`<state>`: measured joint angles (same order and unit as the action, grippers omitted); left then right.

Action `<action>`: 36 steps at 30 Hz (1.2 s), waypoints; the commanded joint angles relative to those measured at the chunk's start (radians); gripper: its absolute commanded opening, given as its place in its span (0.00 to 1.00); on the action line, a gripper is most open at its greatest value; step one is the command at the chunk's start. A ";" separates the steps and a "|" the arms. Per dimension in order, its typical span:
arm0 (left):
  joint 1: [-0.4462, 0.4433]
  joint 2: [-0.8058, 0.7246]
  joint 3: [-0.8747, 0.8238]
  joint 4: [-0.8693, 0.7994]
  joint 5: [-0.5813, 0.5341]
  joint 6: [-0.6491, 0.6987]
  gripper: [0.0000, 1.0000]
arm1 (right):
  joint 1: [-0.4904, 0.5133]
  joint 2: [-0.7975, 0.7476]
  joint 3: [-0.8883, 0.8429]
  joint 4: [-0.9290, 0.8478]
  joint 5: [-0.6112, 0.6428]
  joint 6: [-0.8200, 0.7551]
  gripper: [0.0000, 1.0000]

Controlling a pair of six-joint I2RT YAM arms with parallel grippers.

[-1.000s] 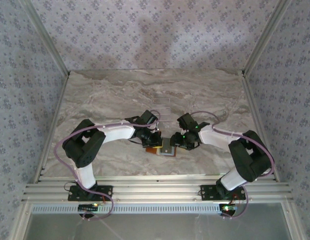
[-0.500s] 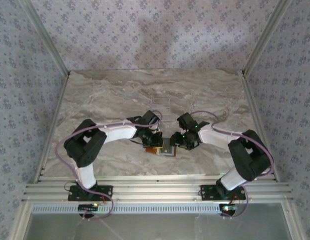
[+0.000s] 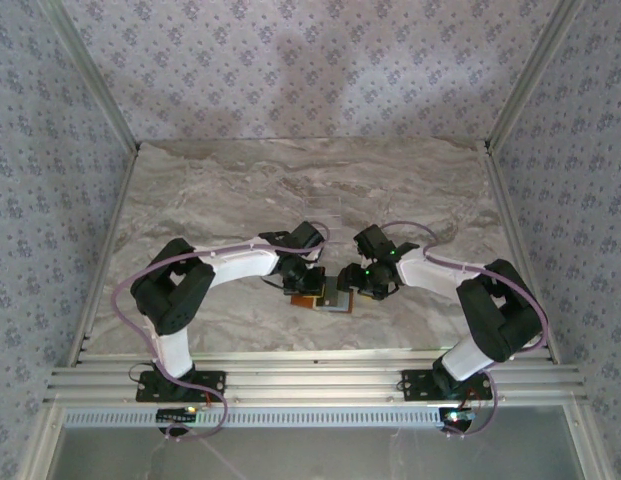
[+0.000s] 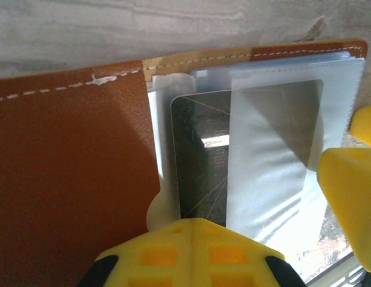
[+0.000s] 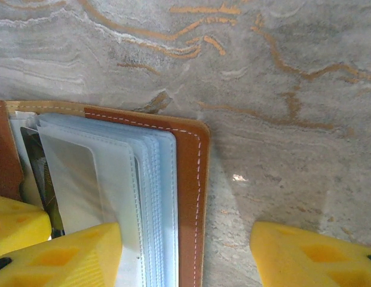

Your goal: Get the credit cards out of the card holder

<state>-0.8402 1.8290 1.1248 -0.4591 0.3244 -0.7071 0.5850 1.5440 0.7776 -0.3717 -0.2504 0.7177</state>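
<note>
1. Top external view. The tan-brown leather card holder [image 3: 325, 300] lay open on the grey marble-patterned table [image 3: 240, 190], between the left gripper [image 3: 308, 283] and the right gripper [image 3: 362, 287]. Compared with a second before, the left wrist had edged rightward; the holder had not moved.
2. Left wrist view. The left gripper [image 4: 191, 230], fingers pressed together, sat at the holder's fold, apparently pinning it. The dark plastic credit card [image 4: 200, 173] lay only partly inside its clear plastic sleeve [image 4: 334, 69].
3. Right wrist view. The right gripper [image 5: 185, 236] stood spread, one finger on the sleeves and the other over bare table, probably to reach a card.
</note>
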 commanded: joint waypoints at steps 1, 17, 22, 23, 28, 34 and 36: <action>-0.008 -0.017 0.038 -0.061 -0.024 0.018 0.07 | 0.004 0.042 -0.005 -0.044 0.040 -0.012 0.62; 0.083 -0.075 -0.091 0.233 0.213 -0.115 0.24 | 0.008 0.037 0.009 -0.044 0.035 -0.018 0.59; 0.088 -0.045 -0.095 0.229 0.223 -0.115 0.28 | 0.010 0.040 0.012 -0.044 0.033 -0.020 0.58; 0.089 -0.042 -0.098 0.229 0.222 -0.117 0.29 | 0.010 0.041 0.012 -0.045 0.033 -0.021 0.58; 0.097 -0.030 -0.103 0.218 0.209 -0.115 0.35 | 0.011 0.042 0.011 -0.046 0.032 -0.021 0.58; 0.104 -0.029 -0.103 0.206 0.198 -0.106 0.39 | 0.012 0.039 0.014 -0.048 0.031 -0.021 0.58; 0.105 -0.020 -0.101 0.203 0.197 -0.105 0.40 | 0.013 0.039 0.014 -0.051 0.031 -0.021 0.57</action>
<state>-0.7410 1.7897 1.0237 -0.2424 0.5117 -0.8169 0.5877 1.5524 0.7910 -0.3927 -0.2428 0.7139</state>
